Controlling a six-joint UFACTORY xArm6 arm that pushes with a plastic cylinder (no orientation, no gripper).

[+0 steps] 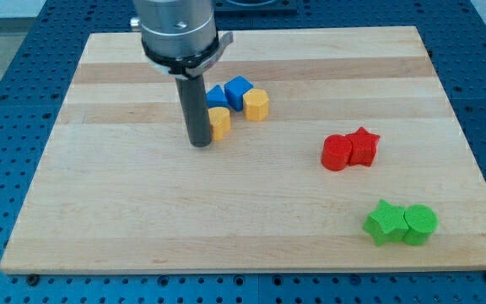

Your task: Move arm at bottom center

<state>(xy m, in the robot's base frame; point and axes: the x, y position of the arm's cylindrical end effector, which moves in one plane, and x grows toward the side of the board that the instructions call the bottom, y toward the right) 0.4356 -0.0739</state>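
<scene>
My tip (201,143) rests on the wooden board (142,211) left of centre, in the upper half. It touches or nearly touches the left side of a yellow block (219,122). Just above that block are two blue blocks (217,95) (238,88) and a yellow hexagonal block (256,104), all clustered together. A red cylinder (337,153) and a red star block (363,145) sit side by side at the view's right. A green star block (384,222) and a green cylinder (420,224) sit together at the bottom right.
The board lies on a blue perforated table (7,67). The arm's grey body (175,29) hangs over the board's top edge, hiding part of it.
</scene>
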